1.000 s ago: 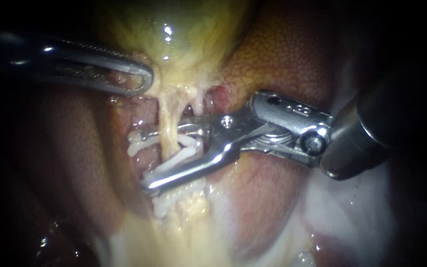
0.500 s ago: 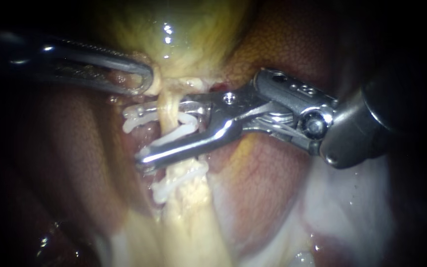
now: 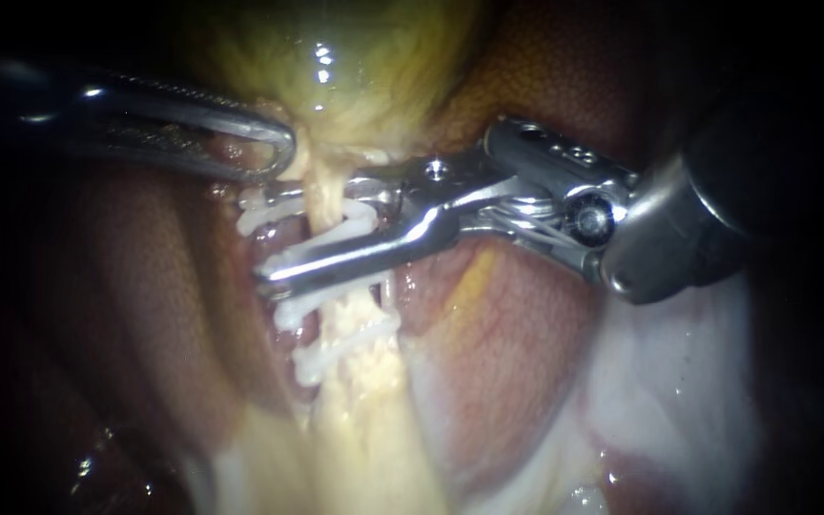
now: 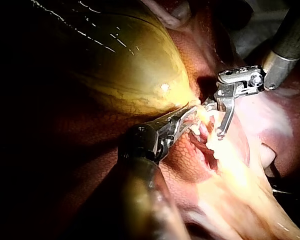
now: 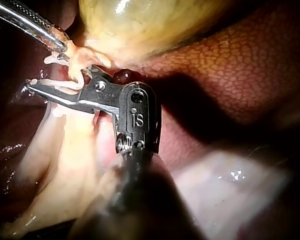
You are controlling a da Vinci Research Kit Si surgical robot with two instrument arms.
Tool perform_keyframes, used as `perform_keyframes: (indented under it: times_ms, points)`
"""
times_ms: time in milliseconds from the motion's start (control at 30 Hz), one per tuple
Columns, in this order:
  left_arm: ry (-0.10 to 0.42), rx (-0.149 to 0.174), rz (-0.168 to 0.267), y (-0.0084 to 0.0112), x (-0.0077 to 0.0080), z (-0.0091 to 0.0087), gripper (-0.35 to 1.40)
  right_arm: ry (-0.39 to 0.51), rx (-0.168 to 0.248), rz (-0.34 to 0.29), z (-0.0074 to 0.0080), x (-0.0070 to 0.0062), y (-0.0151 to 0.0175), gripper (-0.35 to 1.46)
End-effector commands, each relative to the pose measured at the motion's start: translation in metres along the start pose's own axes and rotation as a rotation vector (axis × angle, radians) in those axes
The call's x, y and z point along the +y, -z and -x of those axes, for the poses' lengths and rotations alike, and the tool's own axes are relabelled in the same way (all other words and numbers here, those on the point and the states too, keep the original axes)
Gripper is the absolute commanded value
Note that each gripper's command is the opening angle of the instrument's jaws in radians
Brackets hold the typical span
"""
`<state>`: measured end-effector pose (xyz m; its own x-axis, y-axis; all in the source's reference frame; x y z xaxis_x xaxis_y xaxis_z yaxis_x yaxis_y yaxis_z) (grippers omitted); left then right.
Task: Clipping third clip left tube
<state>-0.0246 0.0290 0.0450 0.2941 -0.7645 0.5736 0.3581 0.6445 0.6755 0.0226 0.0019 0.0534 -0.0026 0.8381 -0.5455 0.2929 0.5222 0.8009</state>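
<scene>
- The liver [image 3: 545,105] is the largest mass: red-brown, wet, with a fine mottled surface. It is soft bedding under everything else.
- The gallbladder [image 3: 355,57] is a yellow-green, glossy, rounded sac that narrows toward the tube. It looks thin-walled and slippery.
- My right instrument [image 3: 267,236] is bright hinged steel. Its jaws stand apart but are clamped on a white clip [image 3: 355,227] seated between them, and they straddle the tube.
- My left instrument [image 3: 274,153] is slim, with a windowed tip. Its jaws appear closed on the gallbladder where it narrows, just above the right instrument's jaws.
- The tube [image 3: 326,212] is a pale yellow, stringy cord running from the gallbladder down between the right jaws. I judge it limp, light, slick and easy to tear, so it is best taken squarely across its bare stretch, clear of fat.
- The upper set clip [image 3: 288,310] and the lower set clip [image 3: 331,358] are white, ridged plastic bars. They cross the tube below the jaws, near each other.
</scene>
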Motion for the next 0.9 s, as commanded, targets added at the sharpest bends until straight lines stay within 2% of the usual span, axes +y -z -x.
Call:
perform_keyframes:
  times_ms: [33,300,567,633,667,900]
  points:
    - [0.000,0.000,0.000,0.0000,0.0000,0.0000,-0.35,-0.008,-0.001,-0.001,0.0000,-0.0001,-0.0001,0.36]
    - [0.000,0.000,0.000,0.0000,0.0000,0.0000,-0.35,-0.066,0.002,0.007,0.0000,-0.0001,-0.0001,0.23]
    - [0.000,0.000,0.000,0.0000,0.0000,0.0000,-0.35,-0.072,0.005,0.014,0.0001,-0.0002,0.0000,-0.04]
    - [0.000,0.000,0.000,0.0000,0.0000,0.0000,-0.35,-0.077,0.005,0.013,0.0002,-0.0002,0.0000,-0.19]
    - [0.000,0.000,0.000,0.0000,0.0000,0.0000,-0.35,-0.083,0.005,0.015,0.0003,-0.0002,0.0001,-0.33]
    - [0.000,0.000,0.000,0.0000,0.0000,0.0000,-0.35,-0.082,-0.003,0.007,0.0016,-0.0003,0.0000,-0.35]
